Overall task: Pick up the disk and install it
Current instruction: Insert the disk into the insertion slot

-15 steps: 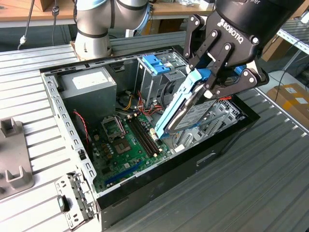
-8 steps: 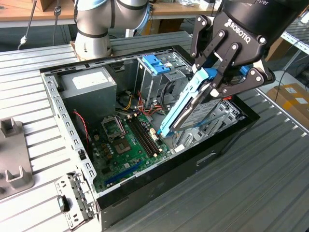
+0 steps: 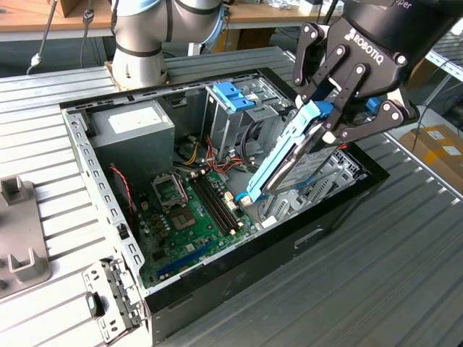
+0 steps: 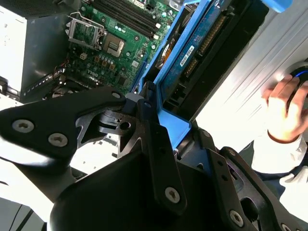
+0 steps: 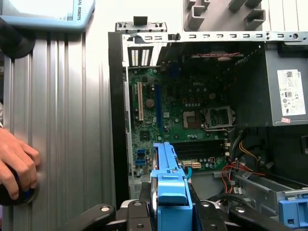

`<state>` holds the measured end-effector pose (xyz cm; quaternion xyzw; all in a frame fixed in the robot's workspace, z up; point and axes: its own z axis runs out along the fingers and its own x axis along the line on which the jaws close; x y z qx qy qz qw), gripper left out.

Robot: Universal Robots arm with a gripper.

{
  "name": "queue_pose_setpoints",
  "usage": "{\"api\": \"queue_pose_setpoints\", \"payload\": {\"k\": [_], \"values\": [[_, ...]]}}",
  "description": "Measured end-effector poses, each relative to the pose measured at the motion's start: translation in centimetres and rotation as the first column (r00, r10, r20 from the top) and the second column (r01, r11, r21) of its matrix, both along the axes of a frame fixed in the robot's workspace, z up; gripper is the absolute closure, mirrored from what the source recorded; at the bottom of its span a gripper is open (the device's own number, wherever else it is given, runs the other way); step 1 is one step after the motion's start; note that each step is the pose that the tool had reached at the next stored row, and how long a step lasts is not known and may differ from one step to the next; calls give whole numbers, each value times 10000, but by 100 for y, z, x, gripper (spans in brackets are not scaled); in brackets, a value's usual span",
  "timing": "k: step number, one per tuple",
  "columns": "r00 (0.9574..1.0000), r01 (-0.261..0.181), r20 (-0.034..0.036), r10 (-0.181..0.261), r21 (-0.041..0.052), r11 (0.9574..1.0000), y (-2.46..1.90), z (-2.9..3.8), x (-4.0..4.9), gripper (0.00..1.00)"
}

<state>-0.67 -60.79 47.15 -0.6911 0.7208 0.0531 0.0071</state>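
Gripper (image 3: 334, 124) fingers are clamped on the upper end of the disk (image 3: 293, 163), gripping its light-blue carrier rails. In the exterior view the disk hangs tilted, its lower end down inside the open computer case (image 3: 217, 289), just above the motherboard (image 3: 192, 217) and beside the drive cage (image 3: 239, 116) (a bare blue bracket (image 3: 233, 95) sits on top of that cage). Whether the lower end touches anything inside the case cannot be told from these views. The grey power supply (image 3: 137, 126) lies at the far corner of the case, well apart from the disk. In the second wrist view the disk (image 4: 202, 53) shows its circuit-board side framed by the blue rail. A person's hand (image 5: 17, 166) rests on a dark round object on the ribbed metal table (image 5: 67, 120) beside the case.
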Motion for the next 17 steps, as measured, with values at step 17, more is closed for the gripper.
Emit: {"api": "queue_pose_setpoints", "payload": {"k": [17], "values": [[10000, 0, 0, 0, -38, 10000, -18, -19, 372, 63]]}}
